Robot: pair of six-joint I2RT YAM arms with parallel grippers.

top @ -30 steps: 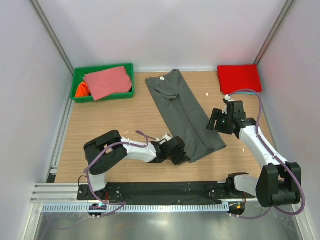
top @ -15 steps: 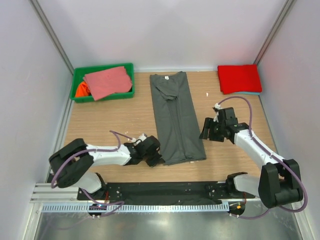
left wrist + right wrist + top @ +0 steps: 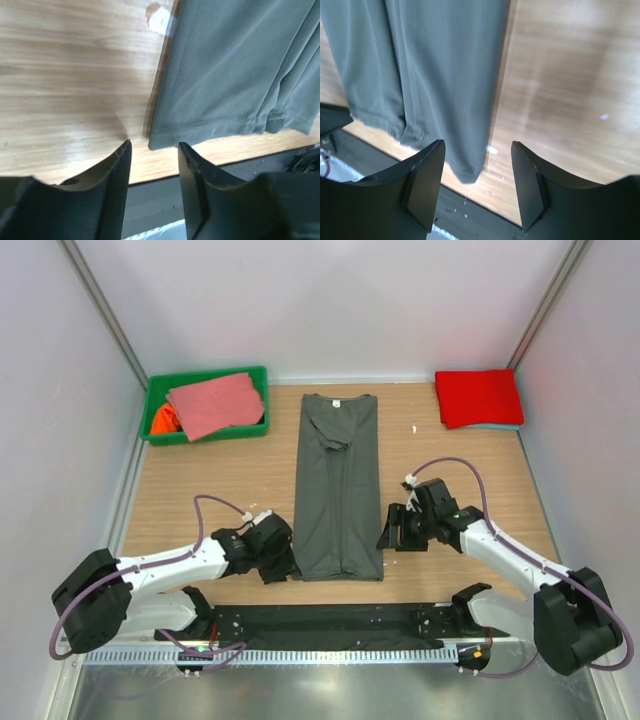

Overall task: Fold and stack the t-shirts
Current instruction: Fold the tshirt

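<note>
Dark grey t-shirt (image 3: pixel 338 485) is lying folded into a long narrow strip mid-table, with both grippers sitting at its near hem.
Its long axis is running near-to-far, the collar with the white label pointing at the far wall and the hem pointing at the arm bases, flat on the wooden table (image 3: pixel 220 490). The left gripper (image 3: pixel 154 148) is hovering at the hem's left corner, jaws moderately apart, gripping nothing. The right gripper (image 3: pixel 477 147) is hanging over the right hem corner, jaws spread wider, also gripping nothing. A folded red t-shirt (image 3: pixel 478 397) is sitting at the far right on a light-blue one (image 3: pixel 503 426). A salmon-pink t-shirt (image 3: pixel 215 405) and an orange one (image 3: pixel 163 420) are lying in the green bin (image 3: pixel 205 377) at the far left.
</note>
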